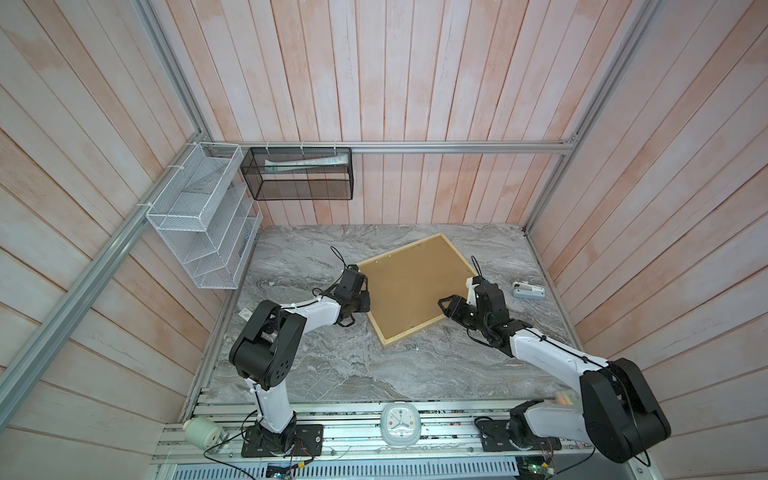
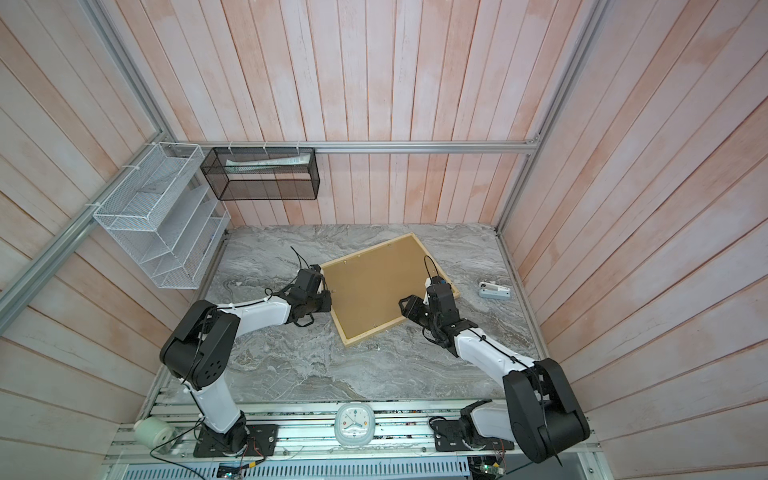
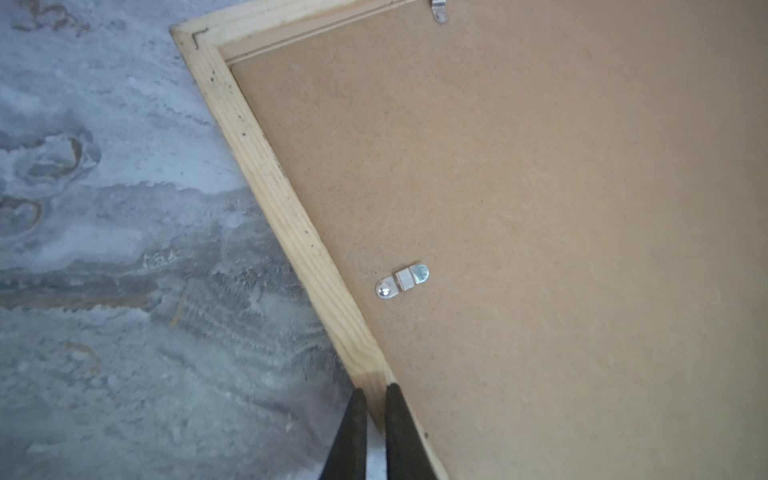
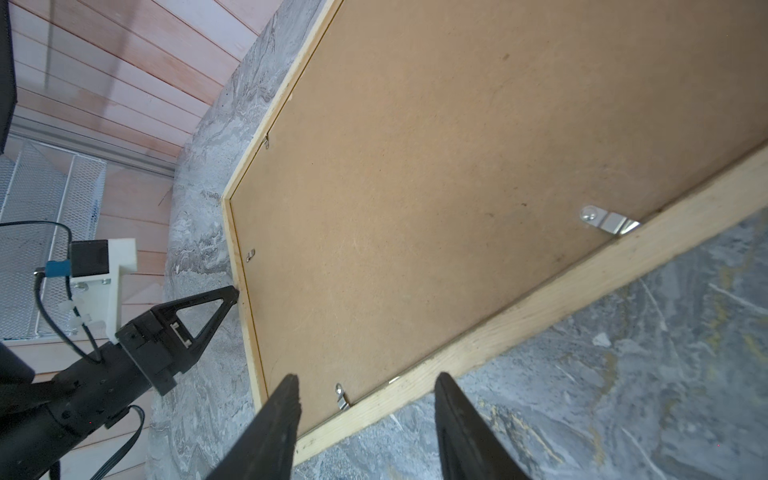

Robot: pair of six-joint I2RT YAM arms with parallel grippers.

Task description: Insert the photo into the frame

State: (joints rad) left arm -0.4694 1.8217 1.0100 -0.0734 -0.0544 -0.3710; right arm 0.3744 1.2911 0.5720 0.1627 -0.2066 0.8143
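Frame (image 3: pixel 262 166) lies flat and back-up on the marble table (image 3: pixel 104 249), with its brown backing board (image 3: pixel 540 208) seated inside the pale wood strips. Left gripper (image 3: pixel 375 388) is at one side strip of the frame, nearly closed but not clamped on the wood. Right gripper (image 4: pixel 366 375) hangs over the frame's adjoining strip, beside a small metal clip (image 4: pixel 342 398), its jaws spread wide and gripping nothing.
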